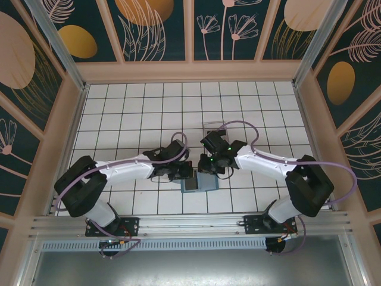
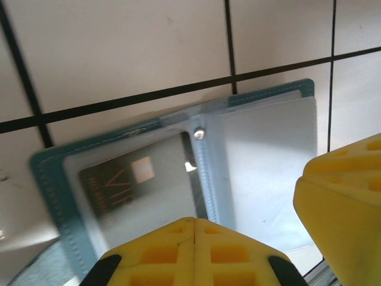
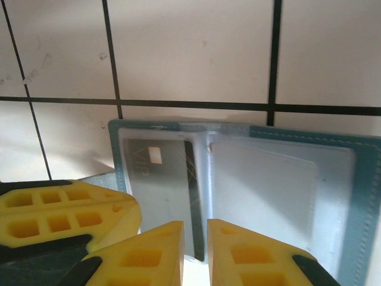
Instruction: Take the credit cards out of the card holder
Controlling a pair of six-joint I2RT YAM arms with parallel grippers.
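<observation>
The teal card holder (image 2: 50, 179) lies open and flat on the white tiles, between both arms in the top view (image 1: 191, 183). A dark credit card (image 3: 158, 173) with a pale square sits under the clear sleeve of its left panel (image 2: 128, 185). The right panel (image 3: 268, 190) looks pale; I cannot tell whether a card lies in it. My left gripper (image 2: 194, 221) is shut, its tips over the left panel near the fold. My right gripper (image 3: 195, 229) hangs low over the fold, its jaws a narrow gap apart, with the dark card's right edge showing in that gap.
A clear plastic tray (image 1: 215, 128) stands on the tiles just behind the right gripper. One yellow finger (image 2: 342, 208) of the right gripper is close beside the left one. Wooden walls (image 1: 71, 119) ring the tiled floor.
</observation>
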